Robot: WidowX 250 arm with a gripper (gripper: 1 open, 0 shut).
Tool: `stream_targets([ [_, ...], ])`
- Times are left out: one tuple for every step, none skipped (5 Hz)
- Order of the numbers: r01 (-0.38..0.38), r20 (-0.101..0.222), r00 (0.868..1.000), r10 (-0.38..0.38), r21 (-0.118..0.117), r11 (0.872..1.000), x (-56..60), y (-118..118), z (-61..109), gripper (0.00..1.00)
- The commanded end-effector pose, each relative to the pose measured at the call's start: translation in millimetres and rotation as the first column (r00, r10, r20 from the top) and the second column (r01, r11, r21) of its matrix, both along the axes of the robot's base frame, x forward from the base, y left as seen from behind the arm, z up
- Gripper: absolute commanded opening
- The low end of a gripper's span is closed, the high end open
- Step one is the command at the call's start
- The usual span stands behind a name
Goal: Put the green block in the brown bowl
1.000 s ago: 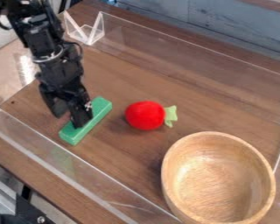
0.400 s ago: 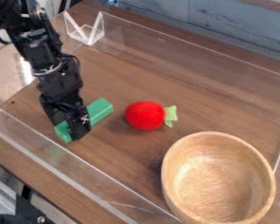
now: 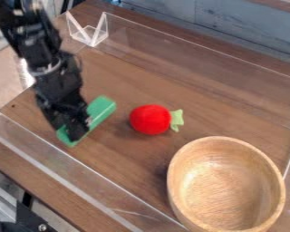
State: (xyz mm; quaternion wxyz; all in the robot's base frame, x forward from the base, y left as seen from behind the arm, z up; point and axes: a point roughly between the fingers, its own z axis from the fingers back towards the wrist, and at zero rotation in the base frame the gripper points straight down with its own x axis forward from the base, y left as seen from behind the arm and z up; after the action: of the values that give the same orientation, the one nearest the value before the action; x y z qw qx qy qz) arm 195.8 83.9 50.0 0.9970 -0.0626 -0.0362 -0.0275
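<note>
The arm enters from the upper left, and its black gripper (image 3: 72,123) points straight down over the left part of the wooden table (image 3: 196,77). The gripper stands on the near end of the green block (image 3: 91,117). The fingers are drawn in against the sides of that end, clamped on the block. The frame is slightly blurred at the fingertips, so the exact contact points cannot be resolved.

The block is just starting to lift off the table, its long axis running from lower left to upper right, with the far end free and fully visible. A red plush (image 3: 150,120) sits just to the right of the block, apart from it. The brown bowl (image 3: 227,186) rests upright at the lower right, well apart from the block. A clear wall (image 3: 62,172) borders the near side of the table.
</note>
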Motion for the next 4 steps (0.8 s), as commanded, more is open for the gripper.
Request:
stream_targets([
  [-0.014,0.061,0.998,0.01,0.065,0.998,6.0,-22.2,49.5,0.0],
  [-0.007,0.071,0.998,-0.001,0.102,0.995,14.5,-68.1,84.4,0.0],
  [0.045,0.071,0.996,-0.053,0.102,0.994,25.7,-118.4,84.2,0.0],
  [0.119,0.072,0.989,-0.126,0.096,0.988,29.6,-169.0,73.9,0.0],
])
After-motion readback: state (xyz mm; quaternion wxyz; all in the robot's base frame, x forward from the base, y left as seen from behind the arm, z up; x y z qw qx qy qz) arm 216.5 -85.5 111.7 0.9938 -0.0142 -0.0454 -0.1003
